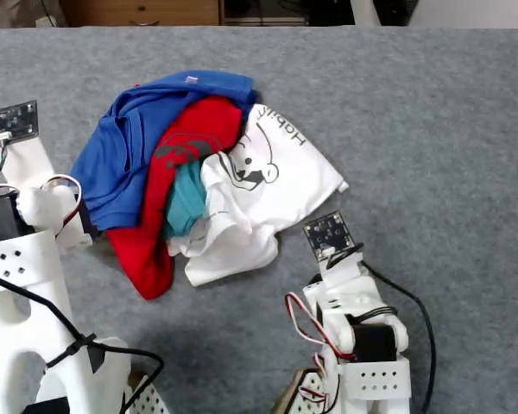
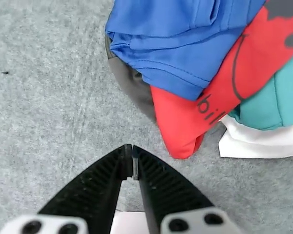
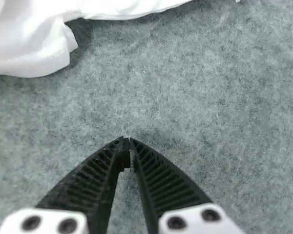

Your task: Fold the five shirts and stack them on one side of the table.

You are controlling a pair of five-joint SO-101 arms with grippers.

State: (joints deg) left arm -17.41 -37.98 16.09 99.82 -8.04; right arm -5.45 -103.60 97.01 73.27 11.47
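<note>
Shirts heaped mid-table, unfolded, no stack begun. Crumpled blue knit shirt on top at the pile's left, draped over crumpled red shirt with dark print. Teal shirt wedged between red and white. White shirt with bear drawing spread on the pile's right, least overlapped. Sliver of dark grey fabric tucked under the blue hem, probably the fifth shirt. All resting on grey felt-like table.

Left black serrated pincer pressed together, gripping nothing, well above bare table just beside the red hem. Right black serrated pincer likewise together and empty, near the white shirt's edge.

Reads as a parked pose: both kept off the cloth, flanking the pile, ready to work from either side. Overlap probably means peeling one shirt free before any folding; white looks the easiest pick. Bare stretch of table on the right seems fit for the stack.
</note>
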